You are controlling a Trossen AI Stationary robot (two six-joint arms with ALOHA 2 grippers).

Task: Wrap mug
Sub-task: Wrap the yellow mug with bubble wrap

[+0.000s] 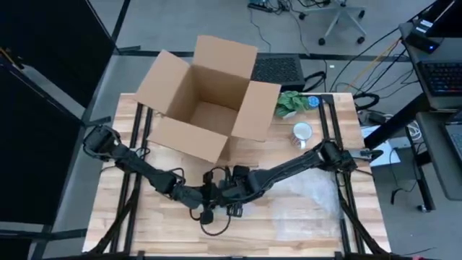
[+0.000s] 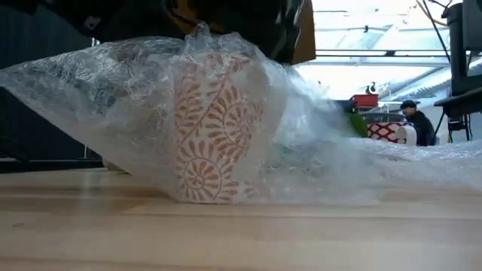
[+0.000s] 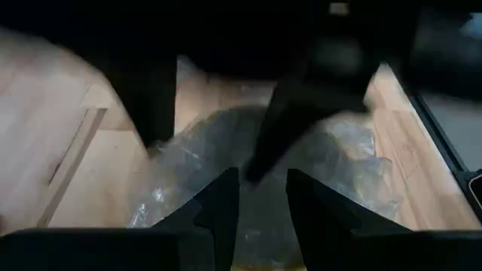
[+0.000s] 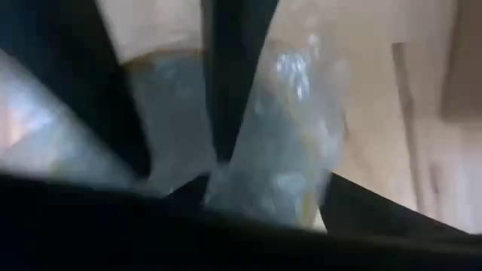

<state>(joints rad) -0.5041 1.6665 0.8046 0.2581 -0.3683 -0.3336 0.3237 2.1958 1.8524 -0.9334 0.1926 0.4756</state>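
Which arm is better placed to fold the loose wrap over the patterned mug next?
Right, probably. The loose bubble wrap trails toward the right arm's side, and the right pincer already sits at the mug; the left pincer meets it from the other side.

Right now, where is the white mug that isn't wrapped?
In the high view the white mug stands on the table's far right part, beside the green item and just right of the open cardboard box, away from both grippers.

Evenly lit from overhead; bright backlight glaring behind the bubble wrap (image 2: 316, 143) at table level; wrist views dim, blurred.
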